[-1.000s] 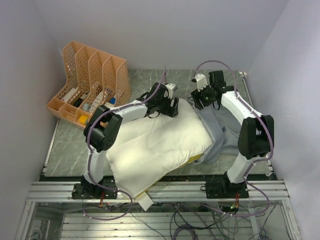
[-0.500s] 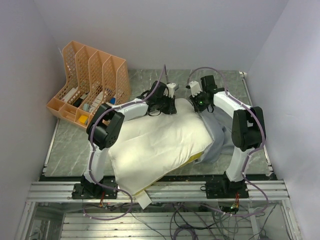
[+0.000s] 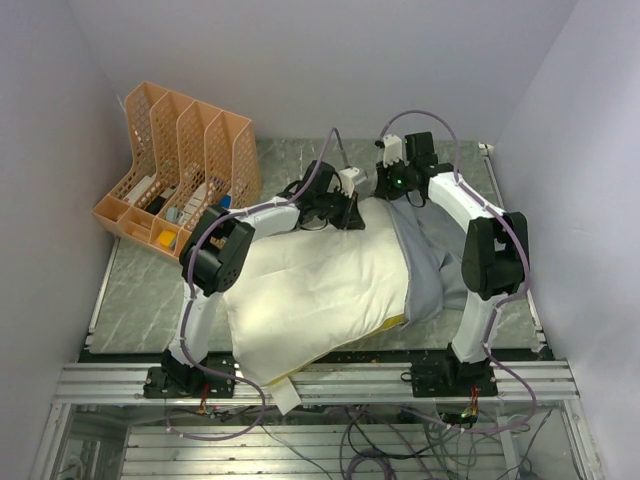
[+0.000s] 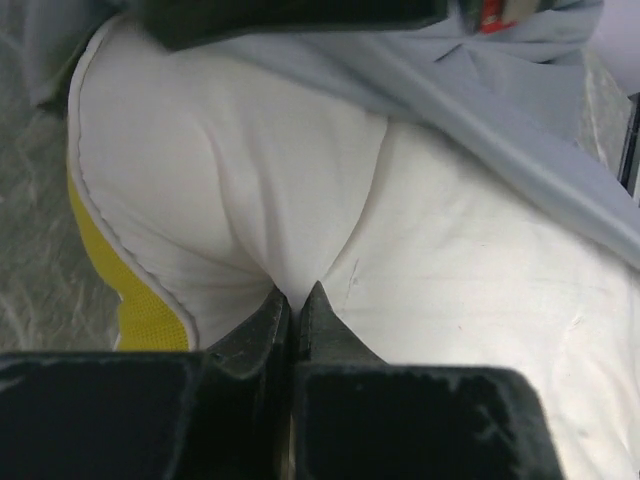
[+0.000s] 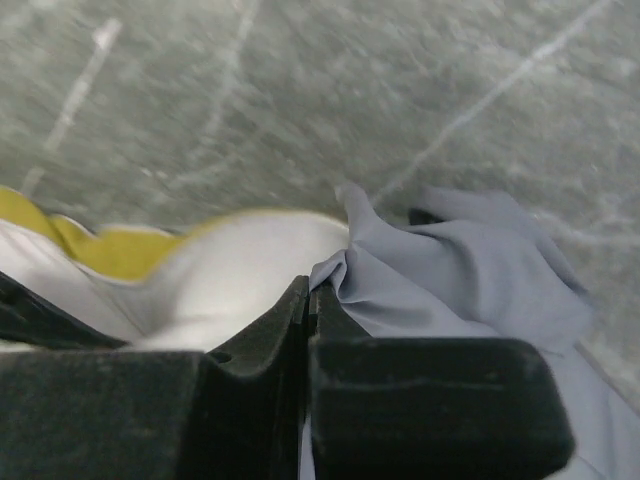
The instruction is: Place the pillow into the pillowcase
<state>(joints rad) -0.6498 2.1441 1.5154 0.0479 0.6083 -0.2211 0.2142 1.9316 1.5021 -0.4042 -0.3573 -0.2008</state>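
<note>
Across the middle of the grey marbled table top [image 3: 140, 300] we see the large, soft, cream-white quilted pillow [image 3: 305, 290] lying at a slant. Its near corner and a small white tag [image 3: 290, 403] hang over the metal rail [image 3: 100, 382] at the front edge. We find the wrinkled blue-grey fabric pillowcase [image 3: 430, 265] along the pillow's right end, draped over the far right corner and down that side. A strip of the pillow's yellow side edge shows at the cloth's near end. Both arms reach to the pillow's far end, close to one another. From the left wrist camera we see the left gripper [image 4: 295, 292] with its two dark fingers pressed together, nipping a fold of the pillow's cream cover where a crease runs down to the tips; the grey cloth crosses the pillow just beyond. From the right wrist camera we see the right gripper [image 5: 308, 288] with its fingers likewise closed, clamped on a bunched edge of the pillowcase, with the pillow's pale corner and yellow edge just beside it on the left. An orange perforated plastic file rack [image 3: 185, 165] stands at the far left of the table, apart from the pillow.
</note>
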